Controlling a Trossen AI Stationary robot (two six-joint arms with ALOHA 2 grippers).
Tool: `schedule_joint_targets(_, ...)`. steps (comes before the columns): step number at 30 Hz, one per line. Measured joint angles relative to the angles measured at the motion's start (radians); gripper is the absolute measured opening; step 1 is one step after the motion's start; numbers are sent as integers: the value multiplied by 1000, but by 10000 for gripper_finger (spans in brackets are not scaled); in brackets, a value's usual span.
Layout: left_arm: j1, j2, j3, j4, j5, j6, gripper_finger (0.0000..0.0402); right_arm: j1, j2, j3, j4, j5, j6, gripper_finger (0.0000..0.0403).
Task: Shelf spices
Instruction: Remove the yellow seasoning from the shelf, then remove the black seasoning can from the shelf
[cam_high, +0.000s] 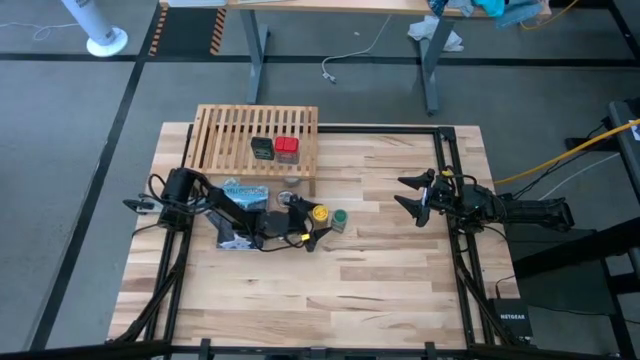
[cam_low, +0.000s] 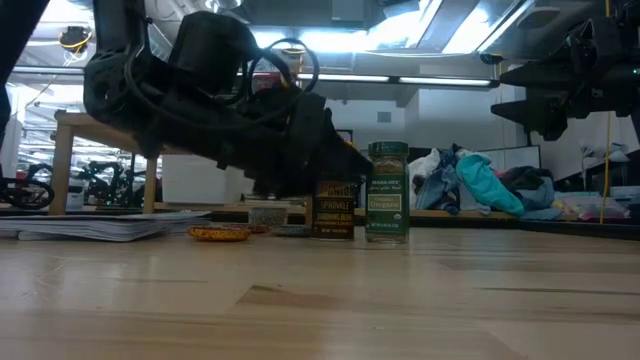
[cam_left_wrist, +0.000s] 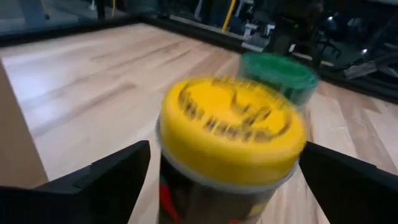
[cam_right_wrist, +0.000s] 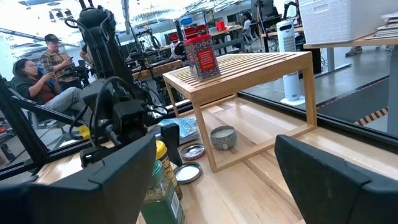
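The yellow-capped jar (cam_left_wrist: 230, 134) stands upright on the table next to the green-capped jar (cam_left_wrist: 280, 73). My left gripper (cam_high: 310, 222) is open, low over the table, one finger on each side of the yellow-capped jar (cam_high: 319, 213). Narrow gaps show beside the cap. The green-capped jar (cam_high: 340, 217) stands just right of it. The black tin (cam_high: 262, 148) and the red tin (cam_high: 287, 149) stand on top of the slatted shelf (cam_high: 230, 135). My right gripper (cam_high: 403, 192) is open, raised over the table's right part.
A blue-and-white packet (cam_high: 245, 192) lies under my left arm. Small silvery round tins (cam_right_wrist: 222, 137) sit below the shelf's front edge. A black frame (cam_high: 455, 150) borders the table. People sit beyond the table (cam_right_wrist: 37, 74). Bare wood lies toward the near edge (cam_high: 330, 290).
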Motion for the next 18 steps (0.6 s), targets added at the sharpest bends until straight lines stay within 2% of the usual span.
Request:
schedule_joint_targets(6,0,-60,-10,2,-3,136,398,0,0,0,0,0,0,335)
schedule_joint_targets(10,0,-112,-42,-3,-33,169,399,0,0,0,0,0,0,335)
schedule_joint_targets(18,0,-305,-113,-49,-75,273,399,0,0,0,0,0,0,335)
